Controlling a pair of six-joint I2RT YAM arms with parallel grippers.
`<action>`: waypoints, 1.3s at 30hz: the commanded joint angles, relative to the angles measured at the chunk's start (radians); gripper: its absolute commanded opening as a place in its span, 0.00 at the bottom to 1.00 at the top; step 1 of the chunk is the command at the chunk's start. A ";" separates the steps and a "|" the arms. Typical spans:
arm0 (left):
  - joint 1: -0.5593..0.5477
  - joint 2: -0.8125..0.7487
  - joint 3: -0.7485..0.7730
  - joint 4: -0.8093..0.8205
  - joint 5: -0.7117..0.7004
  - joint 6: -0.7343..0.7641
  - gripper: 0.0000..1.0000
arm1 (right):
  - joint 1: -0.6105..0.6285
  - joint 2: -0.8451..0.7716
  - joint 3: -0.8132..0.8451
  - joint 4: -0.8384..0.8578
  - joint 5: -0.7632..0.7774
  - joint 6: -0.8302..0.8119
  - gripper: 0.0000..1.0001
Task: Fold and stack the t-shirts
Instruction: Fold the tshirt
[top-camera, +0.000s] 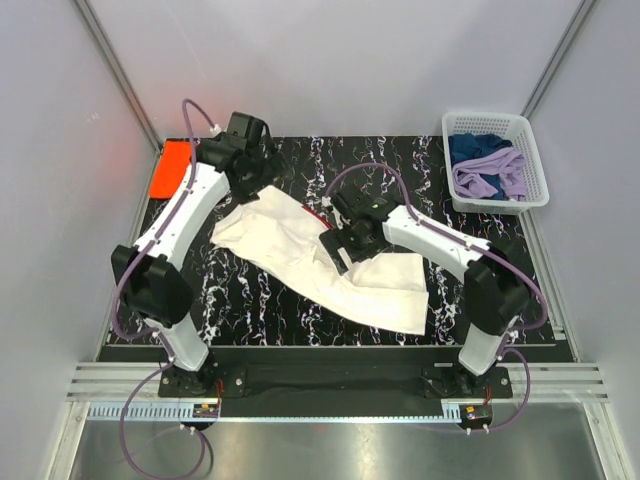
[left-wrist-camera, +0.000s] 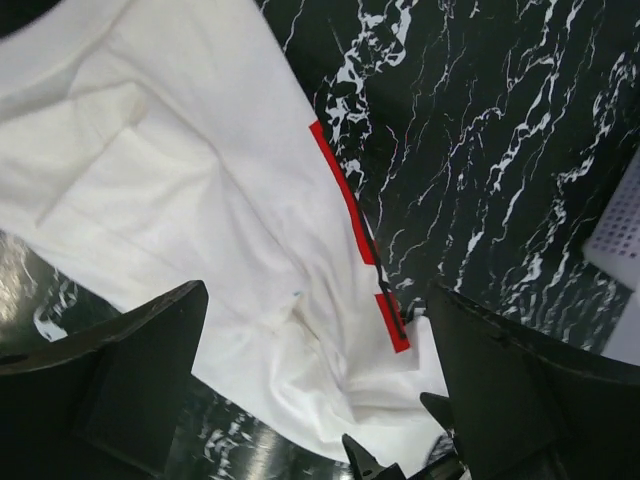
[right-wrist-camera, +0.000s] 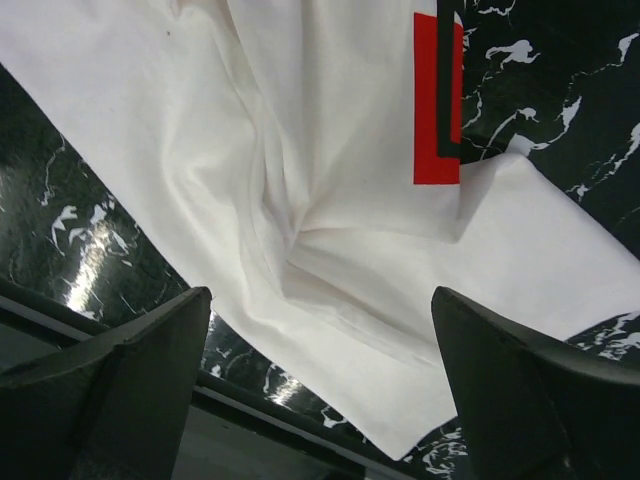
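The white t-shirt (top-camera: 310, 260) lies crumpled in a long diagonal band across the black marbled table, with a red printed strip showing at its far edge (top-camera: 318, 214). The orange t-shirt (top-camera: 174, 168) lies flat at the far left edge. My left gripper (top-camera: 252, 178) hovers open over the shirt's upper left end. In the left wrist view the left gripper (left-wrist-camera: 320, 400) is empty above the white cloth (left-wrist-camera: 180, 180) and the red strip (left-wrist-camera: 345, 205). My right gripper (top-camera: 345, 240) hangs open over the shirt's middle. In the right wrist view the right gripper (right-wrist-camera: 320, 400) is empty above folds (right-wrist-camera: 300, 170) and the red print (right-wrist-camera: 436, 110).
A white plastic basket (top-camera: 533, 160) at the far right holds blue and purple cloths. Grey walls close in the table on three sides. A metal rail (top-camera: 330, 385) runs along the near edge by the arm bases.
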 joint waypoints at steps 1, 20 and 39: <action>-0.007 0.049 -0.121 -0.084 -0.008 -0.237 0.99 | -0.006 -0.094 -0.060 0.040 -0.031 -0.222 1.00; -0.004 0.427 -0.040 -0.179 0.038 -0.548 0.99 | -0.110 0.001 -0.115 0.080 -0.179 -0.286 1.00; 0.096 0.816 0.405 0.131 0.432 -0.042 0.99 | -0.086 0.053 -0.312 0.232 -0.166 0.374 1.00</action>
